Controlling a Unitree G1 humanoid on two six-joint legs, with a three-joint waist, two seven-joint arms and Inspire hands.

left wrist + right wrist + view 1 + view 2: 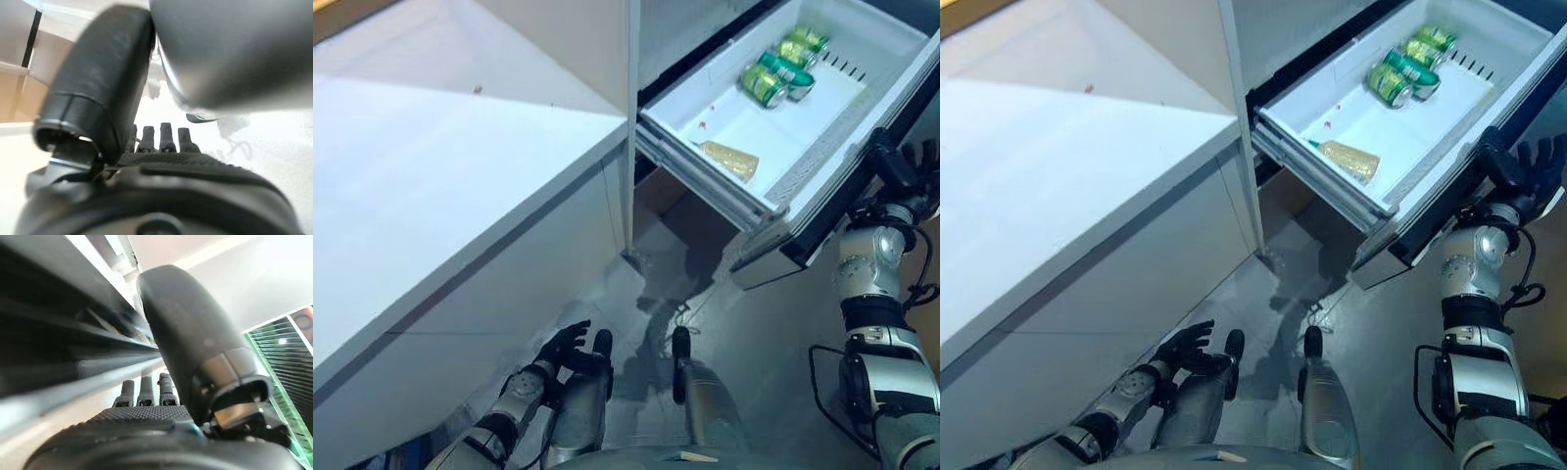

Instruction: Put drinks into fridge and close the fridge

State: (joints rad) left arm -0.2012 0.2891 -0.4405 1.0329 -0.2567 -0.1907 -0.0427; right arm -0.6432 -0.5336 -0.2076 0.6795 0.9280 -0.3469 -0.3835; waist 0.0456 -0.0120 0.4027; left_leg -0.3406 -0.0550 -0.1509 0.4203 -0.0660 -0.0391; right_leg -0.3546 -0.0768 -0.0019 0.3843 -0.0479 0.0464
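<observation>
The fridge drawer point(873, 41) stands pulled out at the upper right. Green cans point(778, 70) lie together at its far end. My right hand point(1520, 168) is at the drawer's dark front panel point(827, 223), with its fingers straight and spread, and it holds nothing. In the right wrist view its fingers point(144, 390) reach along the front of the panel point(58, 350). My left hand point(566, 348) hangs low by the white cabinet, open and empty; its fingers point(161, 139) look relaxed in the left wrist view.
A yellowish bottle point(732, 159) lies in the near part of the drawer. A white counter point(431, 176) stands to the left, and its side wall runs down beside the drawer. Grey floor point(754, 333) lies below the drawer.
</observation>
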